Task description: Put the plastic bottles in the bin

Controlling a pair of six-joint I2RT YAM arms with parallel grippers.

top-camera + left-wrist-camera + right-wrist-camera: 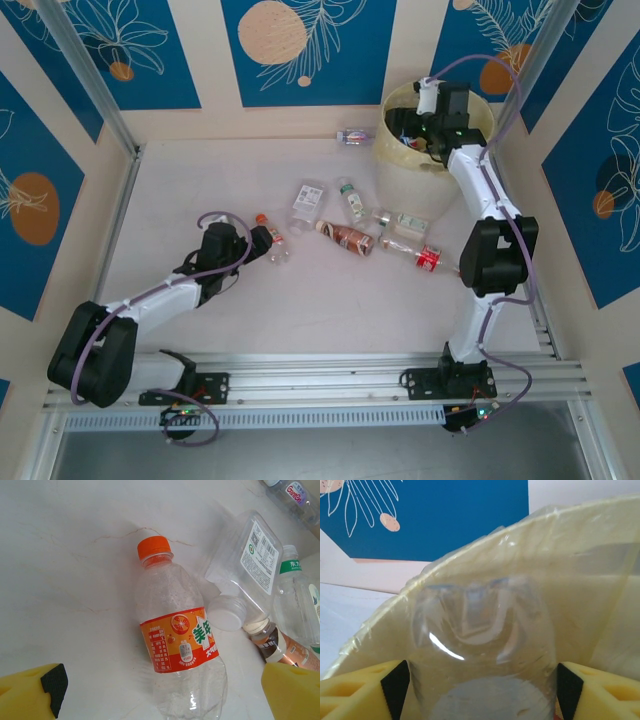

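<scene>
The pale yellow bin (402, 162) stands at the back right, and its wall (580, 580) fills the right wrist view. My right gripper (420, 128) (482, 690) hangs over the bin's rim, open. A clear plastic bottle (480, 630) sits blurred between its pads, which stand just at its sides. My left gripper (262, 240) (165, 695) is open low over an orange-capped bottle (175, 640) (273, 240) lying on the table, one finger on each side. Several more bottles lie mid-table, among them a white-capped one (309, 197) (250, 565), a brown one (345, 236) and a red one (428, 259).
One bottle (355, 136) lies by the back wall, left of the bin. A green-labelled bottle (351, 200) (300, 595) lies close to the white-capped one. A metal rail (330, 380) runs along the near edge, and aluminium posts stand at the back corners.
</scene>
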